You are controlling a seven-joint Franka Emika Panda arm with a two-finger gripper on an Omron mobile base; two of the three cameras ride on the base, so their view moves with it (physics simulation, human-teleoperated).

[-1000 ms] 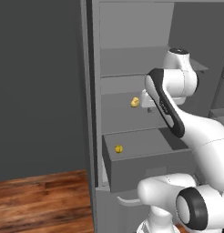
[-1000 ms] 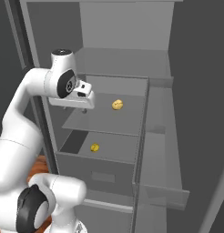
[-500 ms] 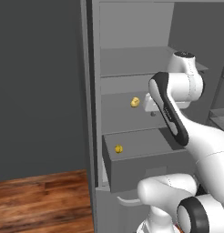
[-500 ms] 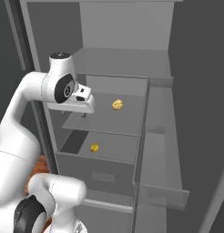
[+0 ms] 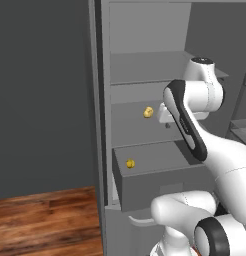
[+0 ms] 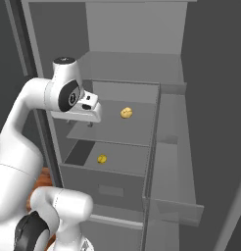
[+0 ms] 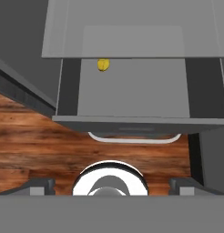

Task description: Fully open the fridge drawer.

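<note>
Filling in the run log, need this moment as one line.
fridge drawer: pulled out, open-topped | inside: small yellow item | tool: above drawer, not touching it | tool state: cannot tell

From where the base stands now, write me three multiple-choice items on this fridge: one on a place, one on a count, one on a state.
1. Where does the lower small yellow item lie?
A. in the fridge drawer
B. on the wooden floor
C. on the top shelf

2. How many small yellow items show inside the fridge?
A. one
B. two
C. four

3. How does the fridge drawer stand?
A. shut flush
B. pulled out from the fridge, open top showing
C. taken out and set on the floor

Key: 1 A, both base views show it on the drawer's floor left of the middle. 2 B, one lies in the drawer and the upper yellow item on the shelf above. 3 B, its front panel juts past the fridge's edge, and the hand view looks down into it.
</note>
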